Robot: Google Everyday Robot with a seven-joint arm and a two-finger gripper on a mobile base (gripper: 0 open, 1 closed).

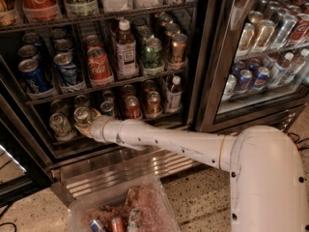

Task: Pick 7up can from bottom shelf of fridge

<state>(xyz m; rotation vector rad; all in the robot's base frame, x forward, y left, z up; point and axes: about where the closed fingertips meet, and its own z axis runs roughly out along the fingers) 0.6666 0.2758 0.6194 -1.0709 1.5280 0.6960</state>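
The fridge (203,57) stands open, with cans and bottles on its wire racks. On the bottom shelf (63,141) a pale silvery-green 7up can (60,124) stands at the front left. A second similar can (82,115) stands just to its right. My gripper (86,123) reaches into the bottom shelf on the end of the white arm (164,141). It sits right at this second can, against its lower right side. The can's lower part is hidden behind the gripper.
Darker and red cans (131,106) and a small bottle (173,94) stand further right on the bottom shelf. The ribbed steel base panel (120,170) lies below. A clear bin (77,209) of cans sits on the floor in front. A second cooler (270,47) stands to the right.
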